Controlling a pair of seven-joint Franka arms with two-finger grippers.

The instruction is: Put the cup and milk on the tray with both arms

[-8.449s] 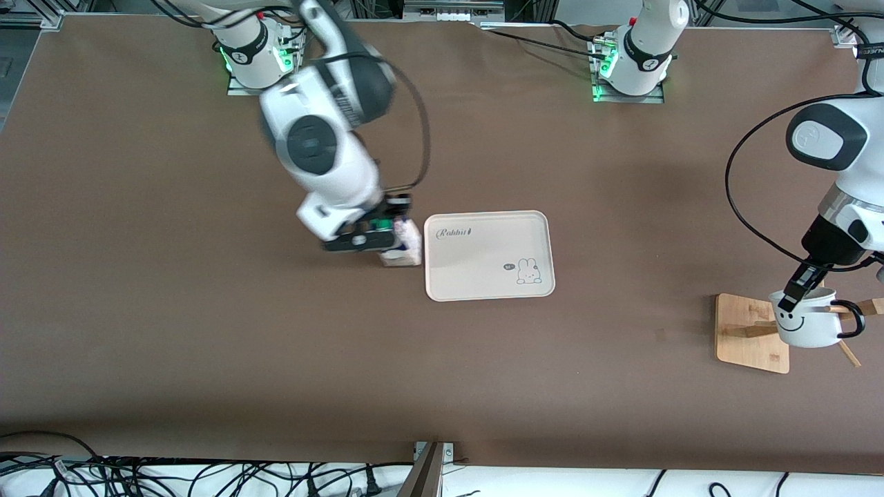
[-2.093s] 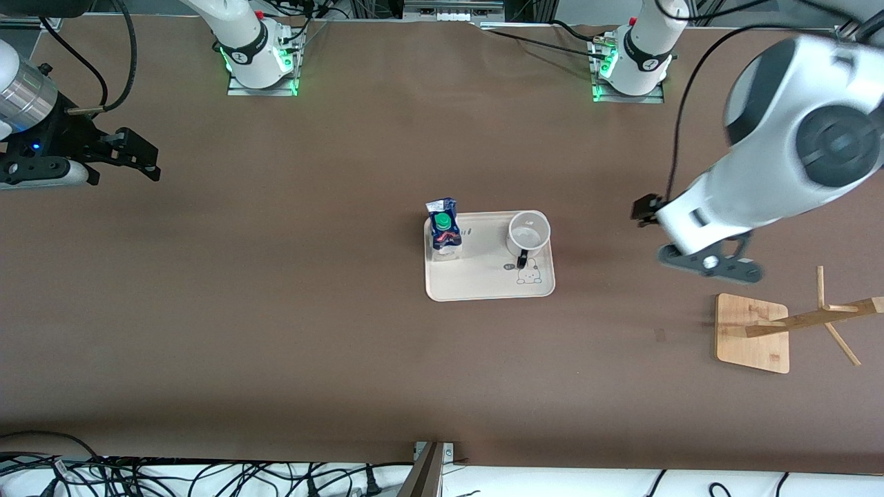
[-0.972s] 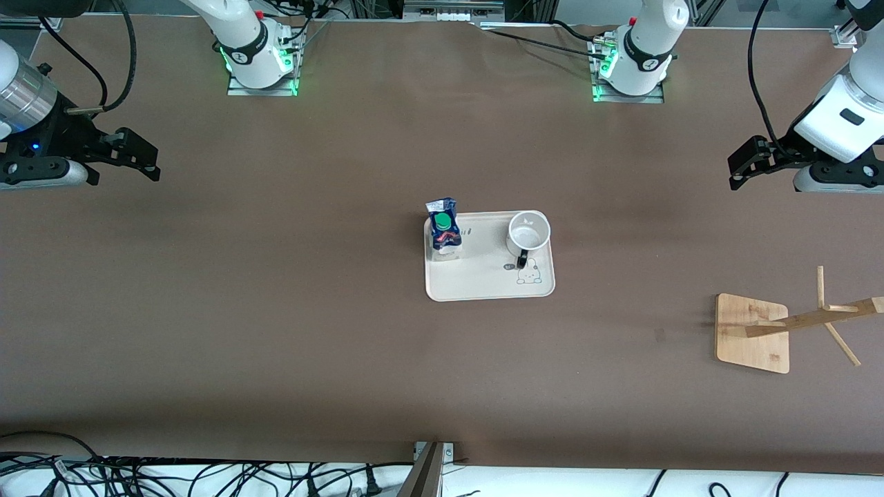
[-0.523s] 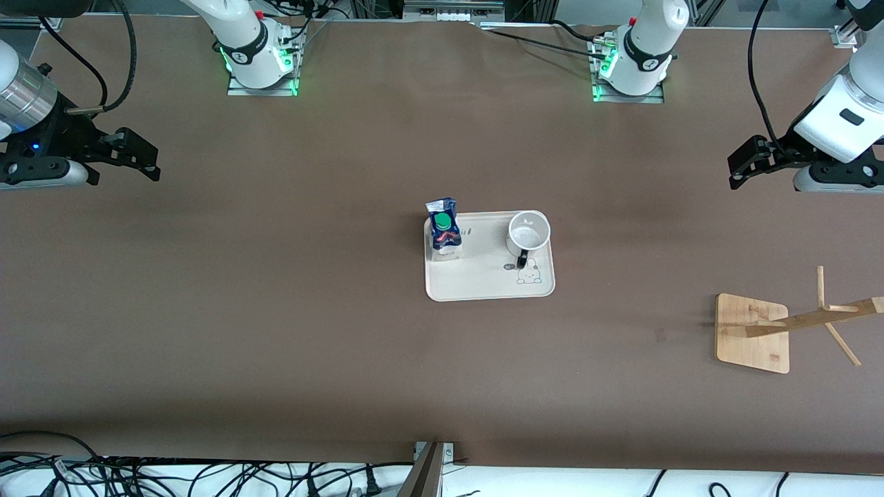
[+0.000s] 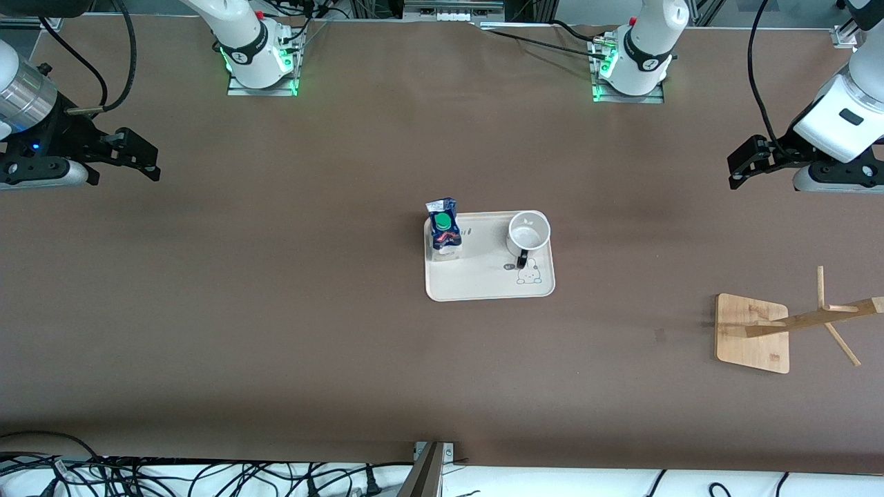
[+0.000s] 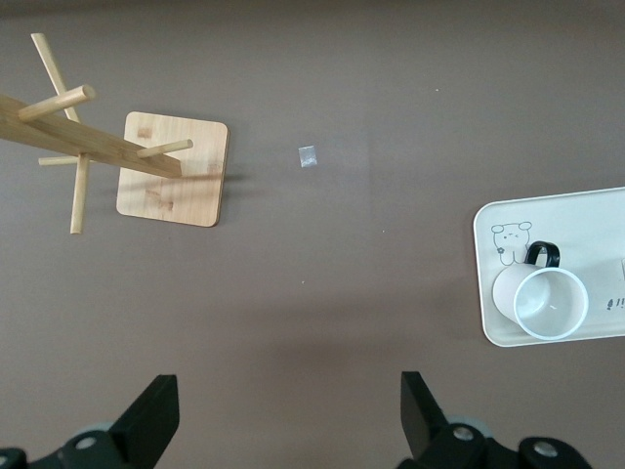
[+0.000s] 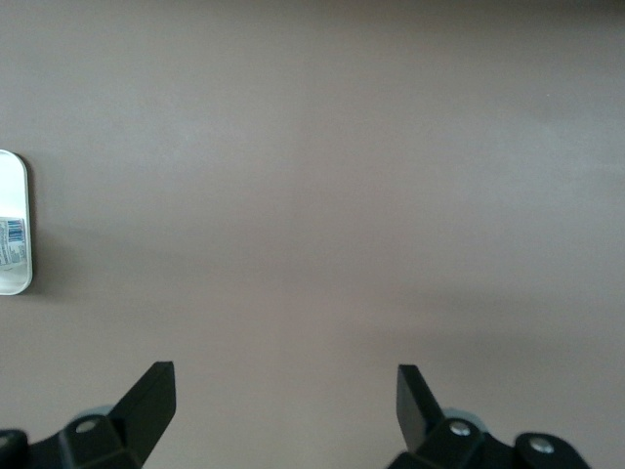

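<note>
On the tray (image 5: 483,286) at the bench's centre stand the milk (image 5: 443,231) and cup (image 5: 528,235), so the task looks done; the left gripper (image 5: 742,166) and right gripper (image 5: 141,162) wait wide open and empty over the bench's 2 end edges.

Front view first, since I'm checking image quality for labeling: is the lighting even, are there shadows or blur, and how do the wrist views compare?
Front view: sharp, soft light; darker bands cross the table; green lamps glow at both bases. Left wrist view: crisp, the wooden rack casts a short shadow; the cup and tray are clear. Right wrist view: mostly plain brown table, little detail to judge focus.
</note>
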